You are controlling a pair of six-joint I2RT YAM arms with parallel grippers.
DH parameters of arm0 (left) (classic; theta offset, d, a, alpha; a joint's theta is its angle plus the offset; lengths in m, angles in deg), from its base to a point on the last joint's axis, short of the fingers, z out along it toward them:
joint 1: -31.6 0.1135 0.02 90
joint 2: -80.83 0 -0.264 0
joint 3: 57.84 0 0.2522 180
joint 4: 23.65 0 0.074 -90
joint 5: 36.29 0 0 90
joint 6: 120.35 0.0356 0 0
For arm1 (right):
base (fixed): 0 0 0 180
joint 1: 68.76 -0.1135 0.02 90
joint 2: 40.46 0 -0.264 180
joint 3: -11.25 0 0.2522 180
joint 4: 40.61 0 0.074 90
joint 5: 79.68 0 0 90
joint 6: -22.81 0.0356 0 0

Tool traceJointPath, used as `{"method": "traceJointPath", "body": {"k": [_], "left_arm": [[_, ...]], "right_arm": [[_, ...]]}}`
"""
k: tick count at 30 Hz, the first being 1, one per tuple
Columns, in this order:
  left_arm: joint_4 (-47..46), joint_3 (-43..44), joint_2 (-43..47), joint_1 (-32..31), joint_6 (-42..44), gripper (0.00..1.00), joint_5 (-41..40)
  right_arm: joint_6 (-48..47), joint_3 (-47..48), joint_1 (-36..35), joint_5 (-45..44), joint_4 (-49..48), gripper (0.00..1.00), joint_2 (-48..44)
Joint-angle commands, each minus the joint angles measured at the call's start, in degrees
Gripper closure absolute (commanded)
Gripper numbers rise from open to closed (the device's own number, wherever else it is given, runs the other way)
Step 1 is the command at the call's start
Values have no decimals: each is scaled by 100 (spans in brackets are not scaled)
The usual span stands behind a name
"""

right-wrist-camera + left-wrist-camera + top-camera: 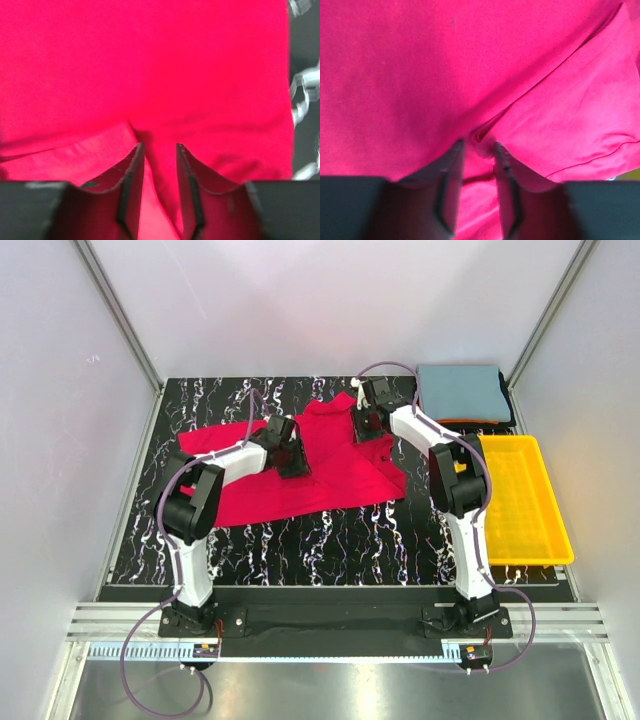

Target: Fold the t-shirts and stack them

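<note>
A bright red t-shirt [300, 490] lies spread on the black marbled table, part of it folded over toward the back. My left gripper [292, 462] rests on its middle, the jaws a finger's width apart over a small pucker of red cloth [482, 135]. In the left wrist view the gripper [478, 146] is open. My right gripper [367, 428] sits on the shirt's back right part, open too [159, 146], with flat red cloth [150, 60] between its fingers. A folded grey-blue t-shirt [458, 392] tops a stack at the back right, with thin orange and dark edges [470, 421] under it.
A yellow plastic tray [560, 530] stands along the right edge of the table, next to the right arm. Bare marbled tabletop [302, 100] shows just right of the red cloth. Frame posts and white walls close in the back and sides.
</note>
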Motion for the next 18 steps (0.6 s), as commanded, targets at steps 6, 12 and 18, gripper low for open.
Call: {"method": "traceJointPath", "body": {"k": [6,12,18], "left_arm": [[1109,733,776,26,228,51,-498],[1118,348,1496,105,263,49,-226],[1100,-373,2235,736,307,48,64]], "right_arm": [[1975,-1259,-37,-794,1239,67,-1612],[2530,-2367,-54,-907,1345,78,-2025],[2881,-3307,-116,-1415,1318,79,-2482]]}}
